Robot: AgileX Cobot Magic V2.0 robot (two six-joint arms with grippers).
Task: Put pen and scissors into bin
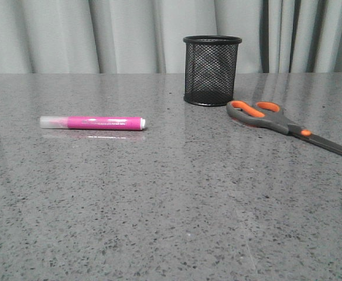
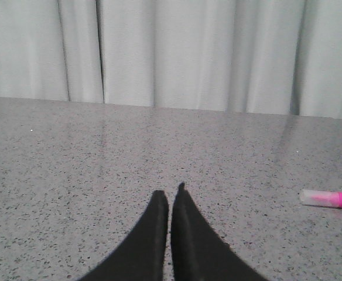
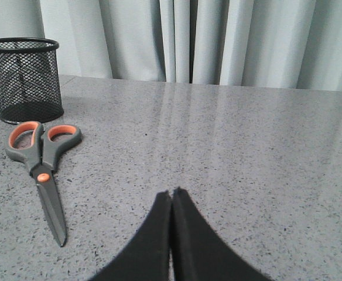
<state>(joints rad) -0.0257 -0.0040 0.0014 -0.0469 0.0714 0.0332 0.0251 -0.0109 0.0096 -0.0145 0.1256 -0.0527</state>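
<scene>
The pen (image 1: 92, 122) lies flat on the grey speckled counter (image 1: 171, 205), on its left side, cap end pointing left. The bin (image 1: 211, 70) stands upright farther back, right of centre. The scissors (image 1: 288, 124) lie closed just beside the bin, handles nearest it and blades pointing away to the right. The left claw (image 2: 171, 196) and right claw (image 3: 172, 193) each have their fingers pressed together, holding nothing, above bare counter.
</scene>
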